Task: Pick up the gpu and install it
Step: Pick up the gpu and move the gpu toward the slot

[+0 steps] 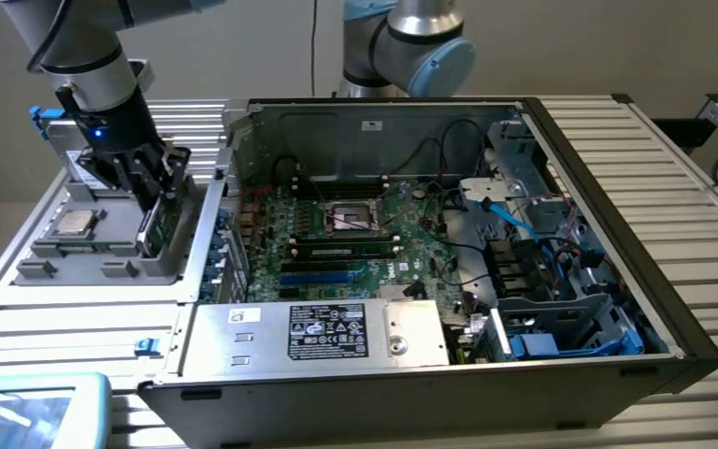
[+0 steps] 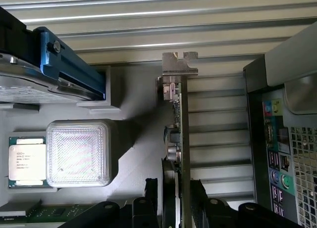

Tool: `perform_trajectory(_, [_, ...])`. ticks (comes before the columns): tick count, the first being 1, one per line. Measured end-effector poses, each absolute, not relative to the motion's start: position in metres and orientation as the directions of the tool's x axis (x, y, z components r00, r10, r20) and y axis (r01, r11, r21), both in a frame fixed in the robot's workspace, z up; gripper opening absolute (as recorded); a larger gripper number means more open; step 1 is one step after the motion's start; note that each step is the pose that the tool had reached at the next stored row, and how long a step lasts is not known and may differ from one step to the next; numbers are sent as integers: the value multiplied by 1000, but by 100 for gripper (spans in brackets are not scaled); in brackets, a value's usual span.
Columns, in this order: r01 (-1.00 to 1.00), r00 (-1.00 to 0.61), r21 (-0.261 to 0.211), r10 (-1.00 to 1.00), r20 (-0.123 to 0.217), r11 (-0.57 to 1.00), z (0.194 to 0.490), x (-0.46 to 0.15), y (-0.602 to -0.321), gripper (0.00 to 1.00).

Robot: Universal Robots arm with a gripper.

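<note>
- A slatted metal table [image 1: 658, 159] fills the scene, with a plain pale wall behind it.
- An open computer case [image 1: 559, 374] lies in the middle of the table. Inside it are the green motherboard [image 1: 334, 234] and, on the near side, a silver power supply [image 1: 334, 332].
- A grey fixture [image 1: 72, 253] sits just beside the case on the exterior view's left. It holds a square silver CPU chip [image 1: 76, 222] [image 2: 27, 161] in a recess.
- The gpu [image 1: 150, 229] [image 2: 182, 134] stands on edge in the fixture's slot, between the CPU chip and the case wall.
- In the wrist view the card is edge-on, with its silver bracket [image 2: 179, 64] at the end away from the camera.
- The gripper [image 1: 160, 192] [image 2: 176, 191] hangs over the card from above on the arm.
- Its black fingers [image 2: 151, 198] are spread, one on each side of the card and close to its faces. A thin gap shows on the cooler side.
- The case's rear port panel [image 2: 277, 158] shows beyond the card in the wrist view.
</note>
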State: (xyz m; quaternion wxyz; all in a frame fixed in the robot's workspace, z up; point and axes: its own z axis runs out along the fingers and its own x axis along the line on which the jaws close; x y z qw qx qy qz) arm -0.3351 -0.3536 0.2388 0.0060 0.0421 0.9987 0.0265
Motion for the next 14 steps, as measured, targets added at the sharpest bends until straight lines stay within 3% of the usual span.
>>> perform_trajectory(8, [84,-996,54,84,-10,995,239,-335,-354,40])
perform_trajectory(10, [84,-996,53,84,-10,995,239,-335,-354,38])
perform_trajectory(12, [84,-996,53,84,-10,995,239,-335,-354,27])
perform_trajectory(14, [84,-996,53,84,-10,995,239,-335,-354,27])
